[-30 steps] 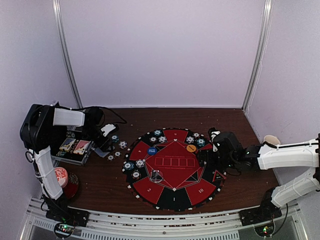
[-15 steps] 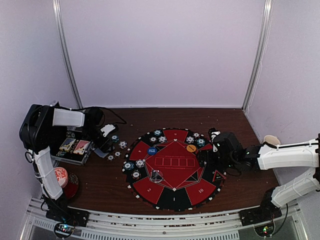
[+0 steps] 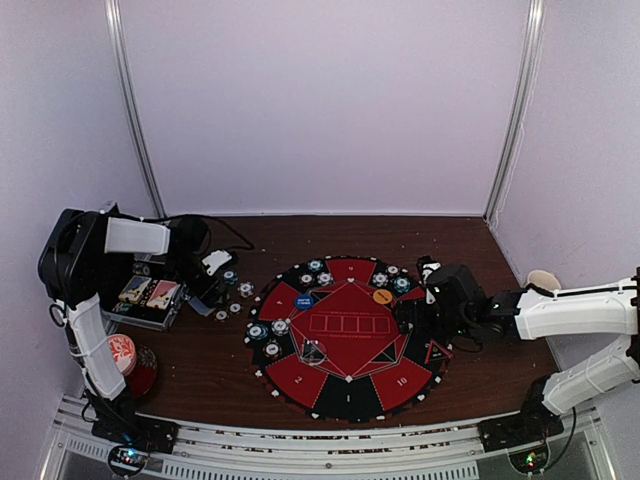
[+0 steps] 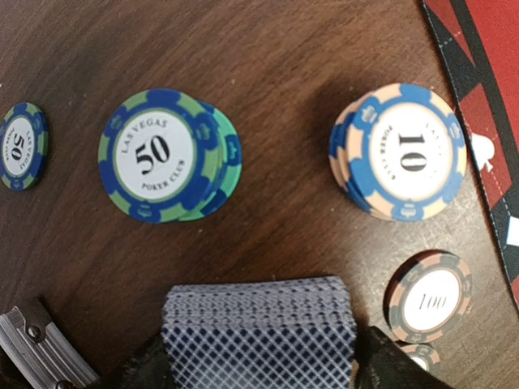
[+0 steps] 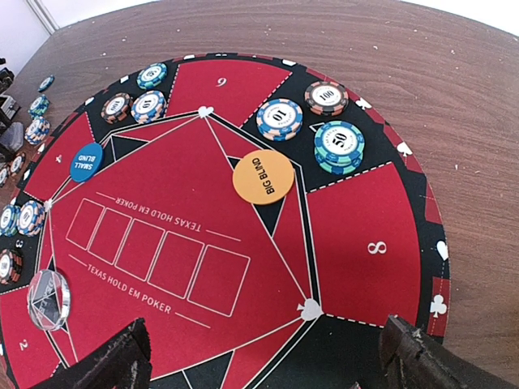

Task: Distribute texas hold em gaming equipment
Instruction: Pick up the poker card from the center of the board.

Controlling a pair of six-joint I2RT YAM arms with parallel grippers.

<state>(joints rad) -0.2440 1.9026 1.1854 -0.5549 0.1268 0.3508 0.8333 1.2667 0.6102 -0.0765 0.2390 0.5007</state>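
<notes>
A grey-blue-backed deck of playing cards (image 4: 259, 332) lies on the wood left of the mat. My left gripper (image 4: 261, 366) is open, with a finger close on each side of the deck. Beyond the deck sit a green-blue 50 chip stack (image 4: 166, 154), a peach-blue 10 stack (image 4: 401, 151), a 100 chip (image 4: 428, 297) and a single 50 chip (image 4: 20, 146). My right gripper (image 5: 263, 365) is open and empty, low over the mat (image 5: 369, 219) near segment 8. On the mat lie the orange button (image 5: 263, 177), the blue button (image 5: 87, 161) and chip stacks (image 5: 339, 146).
An open metal case (image 3: 150, 295) holding cards stands at the left beside my left gripper (image 3: 207, 292). A red-and-white patterned disc (image 3: 122, 352) rests near the left arm's base. A clear faceted disc (image 5: 49, 298) lies on the mat. A paper cup (image 3: 543, 280) sits far right.
</notes>
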